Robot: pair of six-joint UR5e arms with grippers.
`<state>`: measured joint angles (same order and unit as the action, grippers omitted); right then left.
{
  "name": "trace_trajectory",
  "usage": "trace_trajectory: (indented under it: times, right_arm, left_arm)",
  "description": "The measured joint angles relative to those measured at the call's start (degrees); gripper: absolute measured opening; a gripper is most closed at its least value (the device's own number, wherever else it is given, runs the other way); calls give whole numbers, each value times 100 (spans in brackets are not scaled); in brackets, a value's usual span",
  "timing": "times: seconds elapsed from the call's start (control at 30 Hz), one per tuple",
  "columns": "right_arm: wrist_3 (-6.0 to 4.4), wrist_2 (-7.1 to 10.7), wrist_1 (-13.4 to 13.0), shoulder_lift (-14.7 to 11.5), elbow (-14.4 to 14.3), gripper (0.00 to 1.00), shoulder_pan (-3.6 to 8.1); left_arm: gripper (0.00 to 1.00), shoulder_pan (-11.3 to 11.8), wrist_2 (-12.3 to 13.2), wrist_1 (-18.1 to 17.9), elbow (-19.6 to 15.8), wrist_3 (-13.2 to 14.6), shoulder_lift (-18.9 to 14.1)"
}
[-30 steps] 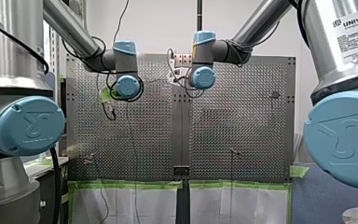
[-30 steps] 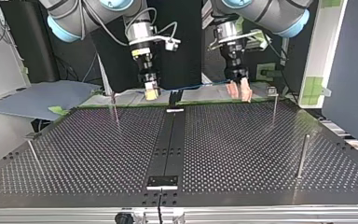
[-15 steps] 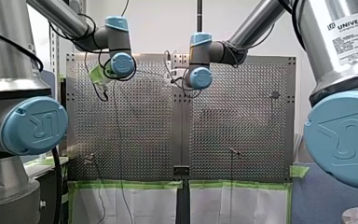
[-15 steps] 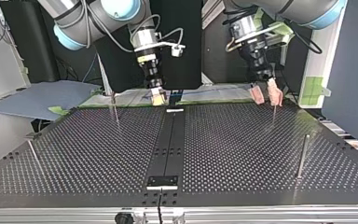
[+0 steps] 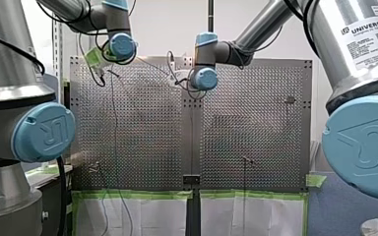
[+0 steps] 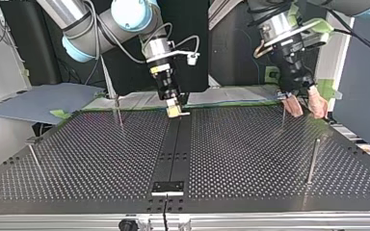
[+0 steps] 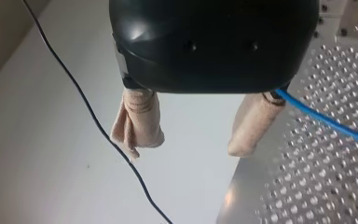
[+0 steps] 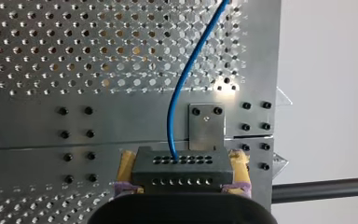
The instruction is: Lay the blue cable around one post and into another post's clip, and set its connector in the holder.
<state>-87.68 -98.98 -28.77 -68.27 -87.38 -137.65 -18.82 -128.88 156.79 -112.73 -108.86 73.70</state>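
Observation:
In the right wrist view my right gripper [image 8: 182, 184] is shut on a black connector block [image 8: 182, 167], held between its yellow pads [image 8: 127, 170]. The blue cable [image 8: 176, 102] rises from the block and curves away over the perforated plate. A small metal holder plate [image 8: 206, 127] stands just ahead of the block. In the top view this gripper [image 6: 174, 110] hangs at the far end of the centre strip. My left gripper [image 6: 304, 103] is open beside the far post [image 6: 283, 115]. Its beige-wrapped fingers [image 7: 137, 122] stand wide apart, and the blue cable [image 7: 328, 122] passes against the outer side of one.
Thin posts stand at the top view's right [image 6: 313, 159], far left [image 6: 118, 111] and near left [image 6: 34, 159]. A second bracket [image 6: 168, 187] sits on the centre strip by the near edge. A thin black wire [image 7: 98, 119] hangs by my left gripper's fingers.
My left gripper has swung toward the top view's right, ending beside the far post. My right gripper has moved toward the centre strip and higher, with the connector still in it.

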Motion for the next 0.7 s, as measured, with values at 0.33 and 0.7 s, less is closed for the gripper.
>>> trace_trajectory:
  times: [0.33,0.7]
  right_arm:
    - [19,135,45,10,325,0,-131]
    - [30,176,77,36,541,0,-236]
  left_arm:
    - [100,574,553,581,68,-158,-7]
    - [100,1214,1193,796,111,-479,-3]
